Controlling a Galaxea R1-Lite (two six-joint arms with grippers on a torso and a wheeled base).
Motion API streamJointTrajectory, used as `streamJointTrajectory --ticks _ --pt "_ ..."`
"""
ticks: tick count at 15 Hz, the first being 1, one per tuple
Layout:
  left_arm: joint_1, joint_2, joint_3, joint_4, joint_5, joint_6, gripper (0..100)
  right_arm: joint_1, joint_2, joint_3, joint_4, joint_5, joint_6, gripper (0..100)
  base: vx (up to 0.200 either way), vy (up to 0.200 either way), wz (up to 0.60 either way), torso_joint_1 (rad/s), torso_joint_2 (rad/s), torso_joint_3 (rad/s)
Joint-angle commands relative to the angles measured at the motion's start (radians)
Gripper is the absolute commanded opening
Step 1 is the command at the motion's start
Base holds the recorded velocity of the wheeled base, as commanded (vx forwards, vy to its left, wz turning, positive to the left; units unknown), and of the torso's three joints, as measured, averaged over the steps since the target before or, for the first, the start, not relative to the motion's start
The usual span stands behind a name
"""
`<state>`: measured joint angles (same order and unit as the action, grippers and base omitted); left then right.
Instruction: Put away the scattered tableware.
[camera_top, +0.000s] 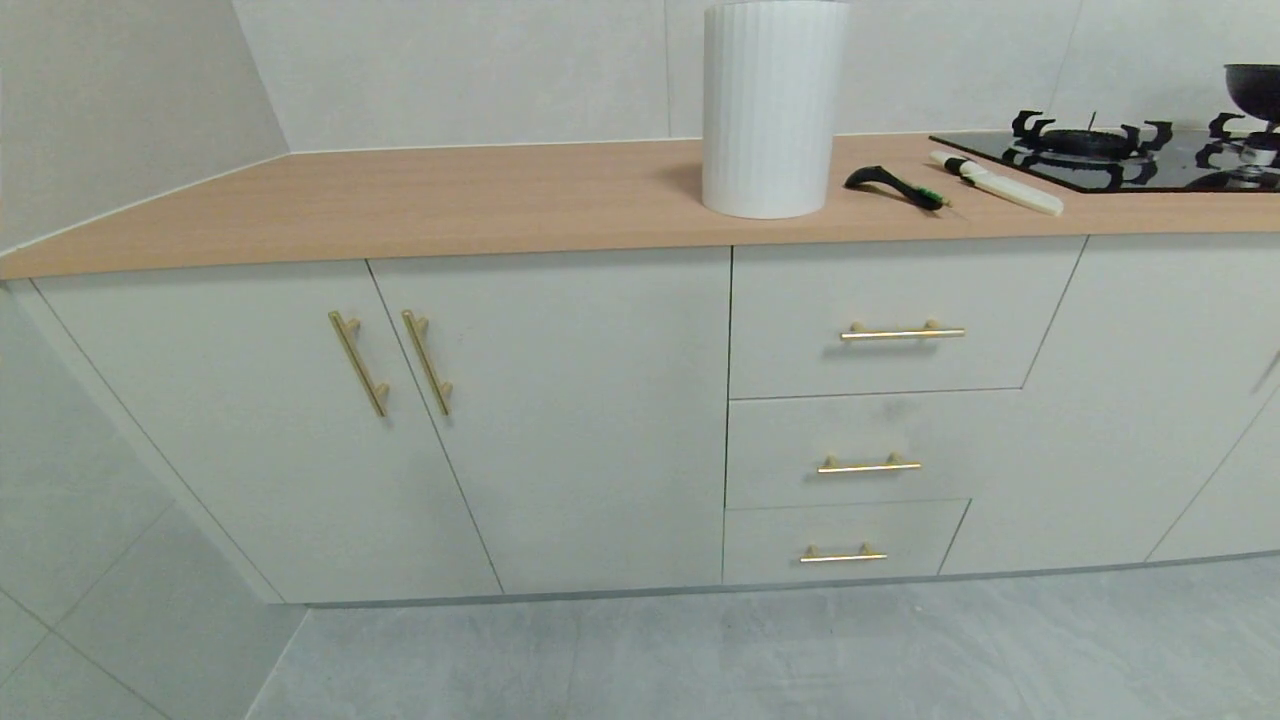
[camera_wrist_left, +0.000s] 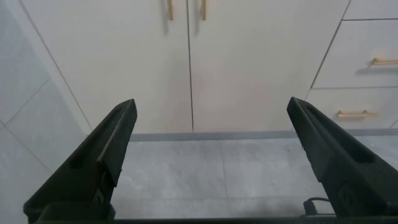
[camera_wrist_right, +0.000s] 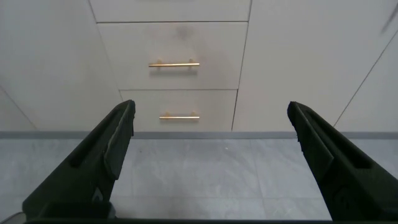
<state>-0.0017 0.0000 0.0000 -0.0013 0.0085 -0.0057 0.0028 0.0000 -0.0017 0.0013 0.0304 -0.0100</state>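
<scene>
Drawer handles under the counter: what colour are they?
The drawer handles are brass gold, clearest in the head view.

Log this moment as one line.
left gripper open, facing cabinet doors | right gripper open, facing drawers | black utensil and white utensil on countertop near stove

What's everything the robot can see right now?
Countertop: one, wood-brown, along the wall.
Ribbed container: one, white, upright on the countertop.
Hob: one, black, countertop's right end.
Pot: one, black, over the hob, far right.
Hooked tool: one, black with green tip, right of the container.
Long utensil: one, cream, between tool and hob.
Cupboard doors: two, pale grey, shut, gold handles, left.
Drawers: three, pale grey, shut, gold handles, stacked below the container.
Floor: one, grey tiles, below.
Left gripper: one, black, open, before the cupboard doors.
Right gripper: one, black, open, before the drawers.
</scene>
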Motion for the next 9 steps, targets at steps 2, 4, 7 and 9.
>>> streamJointTrajectory --ticks 2,4,7,9 --pt "0.0 0.002 0.0 0.0 0.001 0.0 100 0.0 0.002 0.0 0.0 0.0 -0.001 100 0.0 0.0 0.0 0.0 0.0 0.0" --pt "0.0 0.002 0.0 0.0 -0.001 0.0 100 0.0 0.002 0.0 0.0 0.0 -0.001 100 0.0 0.0 0.0 0.0 0.0 0.0" --pt "0.0 0.002 0.0 0.0 0.001 0.0 100 0.0 0.002 0.0 0.0 0.0 -0.001 100 0.2 0.0 0.0 -0.001 0.0 0.005" --pt "0.0 0.002 0.0 0.0 0.001 0.0 100 0.0 0.002 0.0 0.0 0.0 -0.001 100 0.2 0.0 0.0 0.007 0.01 0.0"
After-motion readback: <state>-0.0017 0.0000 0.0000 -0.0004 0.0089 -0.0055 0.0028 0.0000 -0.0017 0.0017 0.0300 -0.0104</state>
